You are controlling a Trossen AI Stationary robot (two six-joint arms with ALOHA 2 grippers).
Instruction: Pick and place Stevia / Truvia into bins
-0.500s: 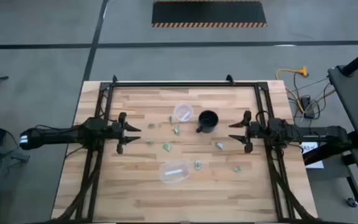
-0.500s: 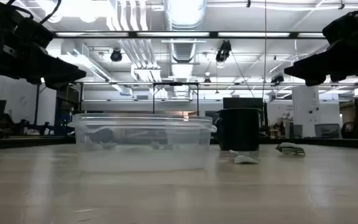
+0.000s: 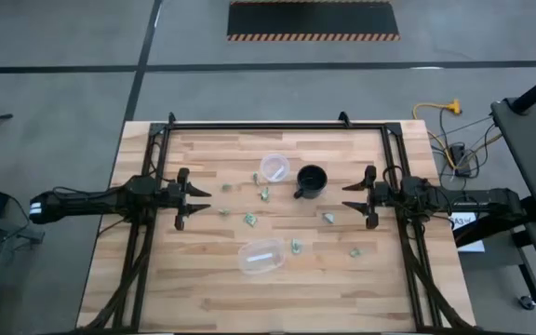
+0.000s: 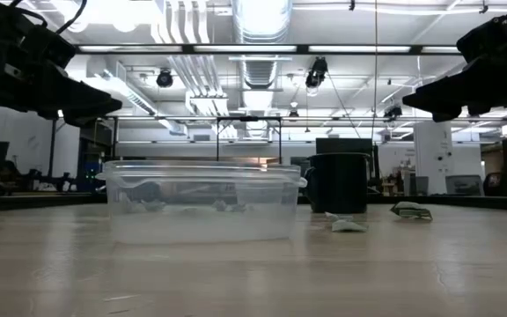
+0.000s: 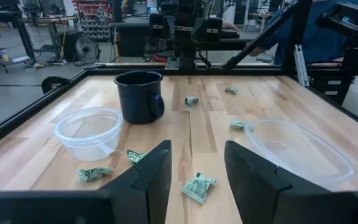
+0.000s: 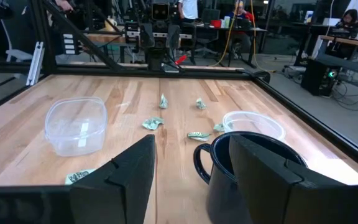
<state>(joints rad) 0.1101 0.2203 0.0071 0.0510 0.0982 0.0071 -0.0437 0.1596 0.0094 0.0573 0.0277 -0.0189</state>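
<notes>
Green-and-white crumpled bits (image 3: pixel 264 194) lie scattered about the middle of the table (image 3: pixel 203 298) — none in the round clear cup (image 3: pixel 274 167), just beside the black mug (image 3: pixel 312 180). Left gripper (image 3: pixel 196 199) near the left edge, right gripper (image 3: pixel 350 196) near the right edge — both open, empty.

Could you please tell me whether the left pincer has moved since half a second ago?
No. In the high view the left pincer sits at the same spot beside the frame rail.
</notes>
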